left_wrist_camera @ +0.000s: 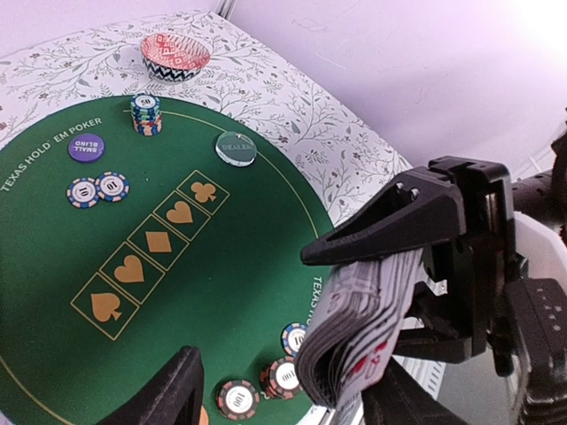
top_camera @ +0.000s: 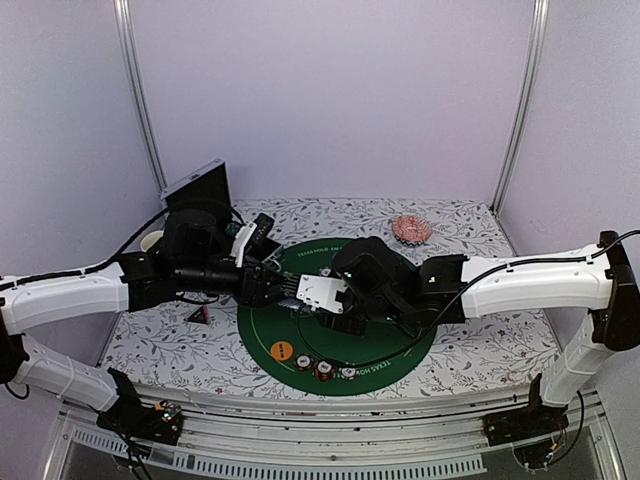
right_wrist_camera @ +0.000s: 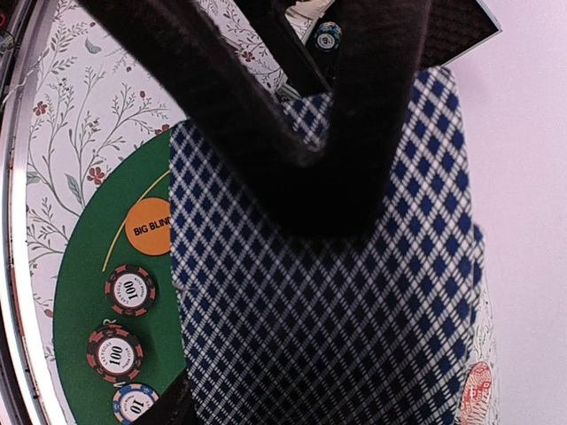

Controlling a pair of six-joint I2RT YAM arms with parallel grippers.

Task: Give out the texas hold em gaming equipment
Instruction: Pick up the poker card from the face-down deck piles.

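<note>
Right gripper [right_wrist_camera: 330,199]: one dark V-shaped piece enters from 12 o'clock and reaches frame centre, clamped on the deck [right_wrist_camera: 354,319]. I see the deck's blue-and-white diamond back filling the centre through 3 and 6 o'clock.

Green mat [right_wrist_camera: 84,257] lies at 9, floral worktop [right_wrist_camera: 80,115] at 10.

On the mat:
- Orange BIG BLIND disc [right_wrist_camera: 146,228] at 9, its right edge under the deck.
- Upper 100 chip [right_wrist_camera: 130,290] and lower 100 chip [right_wrist_camera: 115,352] at 8, near but not touching.
- Blue 10 chip [right_wrist_camera: 133,403] at 7, cut by the frame edge.

Small blue-rimmed chip [right_wrist_camera: 328,35] at 12. Red print at 5, unidentifiable.
</note>
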